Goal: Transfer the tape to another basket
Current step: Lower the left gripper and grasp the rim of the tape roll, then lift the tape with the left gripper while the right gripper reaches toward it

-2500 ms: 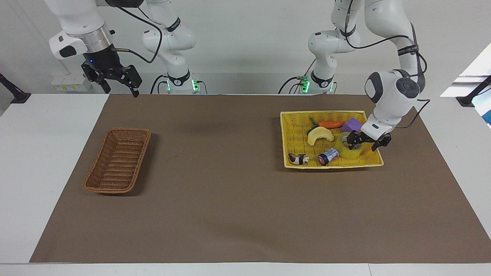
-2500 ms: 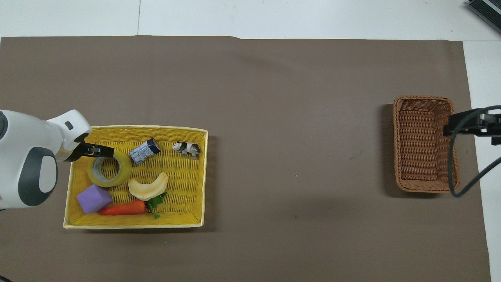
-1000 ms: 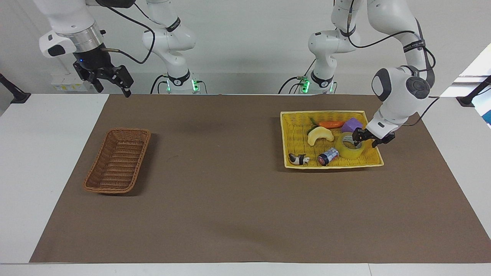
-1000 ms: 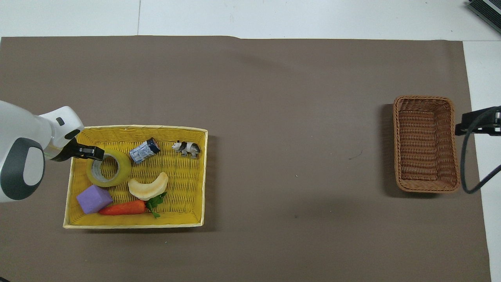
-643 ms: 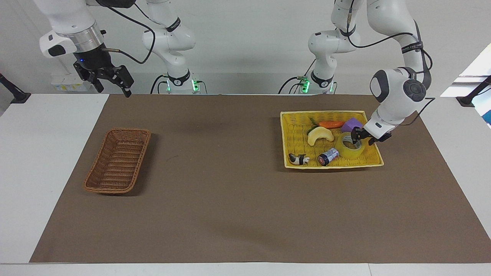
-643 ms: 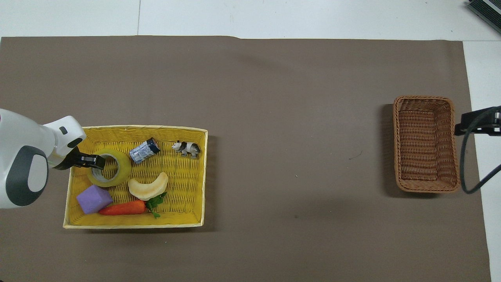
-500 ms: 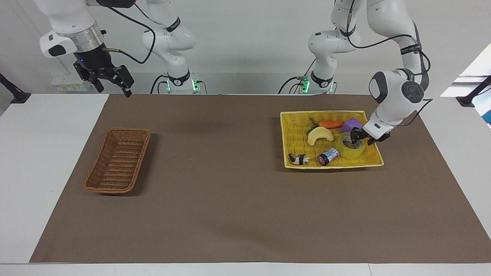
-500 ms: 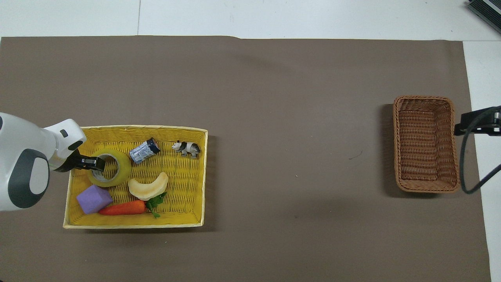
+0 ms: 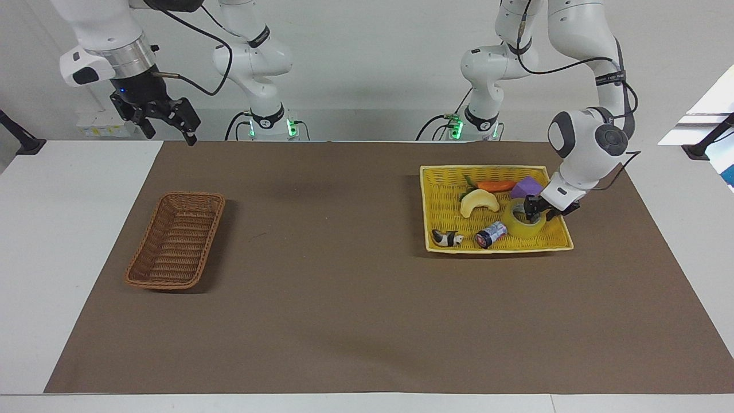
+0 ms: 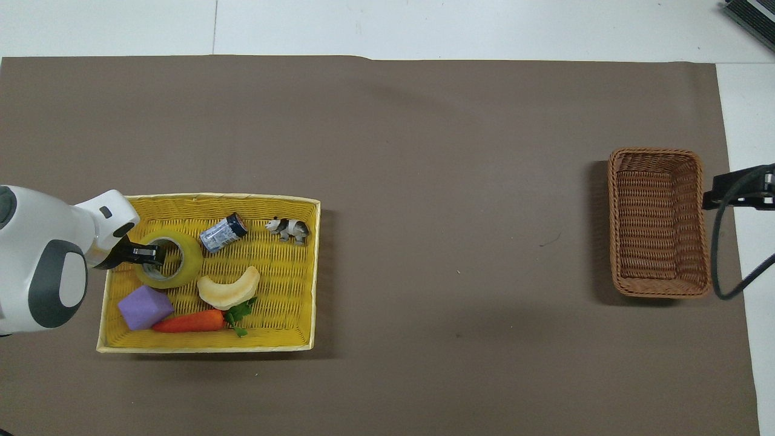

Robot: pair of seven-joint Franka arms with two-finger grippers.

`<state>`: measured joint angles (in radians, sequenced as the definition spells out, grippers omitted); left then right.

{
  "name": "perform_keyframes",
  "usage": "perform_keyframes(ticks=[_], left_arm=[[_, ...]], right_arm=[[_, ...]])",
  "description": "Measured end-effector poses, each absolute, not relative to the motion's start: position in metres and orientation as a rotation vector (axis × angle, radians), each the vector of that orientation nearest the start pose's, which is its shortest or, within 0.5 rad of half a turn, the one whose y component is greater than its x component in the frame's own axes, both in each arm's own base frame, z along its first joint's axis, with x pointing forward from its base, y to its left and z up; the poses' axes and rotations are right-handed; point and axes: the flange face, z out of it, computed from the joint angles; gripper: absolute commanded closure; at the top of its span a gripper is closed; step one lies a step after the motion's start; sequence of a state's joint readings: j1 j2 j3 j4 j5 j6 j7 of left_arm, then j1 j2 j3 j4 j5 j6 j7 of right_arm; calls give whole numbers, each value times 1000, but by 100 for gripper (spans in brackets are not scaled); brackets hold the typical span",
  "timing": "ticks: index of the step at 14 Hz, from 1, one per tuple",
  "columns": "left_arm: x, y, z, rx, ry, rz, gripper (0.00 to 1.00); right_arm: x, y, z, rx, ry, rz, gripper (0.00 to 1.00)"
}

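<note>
**Left gripper down at the tape in the yellow tray; wicker basket empty**

At the right arm's end of the table the right gripper [image 9: 172,123] hangs high in the air, its fingers spread apart and gripping nothing; this arm waits. Below it, farther from the robots, the brown basket [image 9: 175,240] sits on the brown mat [image 9: 344,298] with nothing in it.

Well apart from it, toward the left arm's end, the yellow tray [image 9: 441,198] holds several things. A small panda figure [image 9: 448,238] and a dark can [image 9: 491,234] lie along the tray's edge farthest from the robots. A pale crescent-shaped piece [image 9: 479,202] lies mid-tray, with a carrot [image 9: 494,186] and a purple block [image 9: 527,187] nearer the robots.

The tape [image 9: 524,224] lies flat in the tray beside the can. The left gripper [image 9: 537,213] is lowered onto it, one finger inside the core and the other outside the roll's wall; whether the fingers are pressing the wall cannot be told.
</note>
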<state>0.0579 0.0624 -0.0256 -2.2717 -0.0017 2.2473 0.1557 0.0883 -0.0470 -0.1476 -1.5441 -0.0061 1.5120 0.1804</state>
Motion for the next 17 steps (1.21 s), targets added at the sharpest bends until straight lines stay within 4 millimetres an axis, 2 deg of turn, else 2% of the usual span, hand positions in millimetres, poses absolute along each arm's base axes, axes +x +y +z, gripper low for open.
perform_keyframes(ticks=[4,6,8,13,15,17], left_arm=[[516,21,328,-3144,146,125,100],[521,20,337,-3144,134,145,100],[532,21,358,-3144,127,156,100],[560,21,431,-3150,119,122,100],[565,17,460,-3183,106,139,100],[566,9,479,-3251,87,153,100]], right_arm=[[533,-34,657,-3117,376,-22,0],[533,-34,657,-3117,376,-22,0],[533,-34,657,-3117,375,-22,0],[534,-25,657,-3121,347,-26,0],[537,-5,657,-3124,290,-60,0],[538,26,655,-3100,212,-62,0]])
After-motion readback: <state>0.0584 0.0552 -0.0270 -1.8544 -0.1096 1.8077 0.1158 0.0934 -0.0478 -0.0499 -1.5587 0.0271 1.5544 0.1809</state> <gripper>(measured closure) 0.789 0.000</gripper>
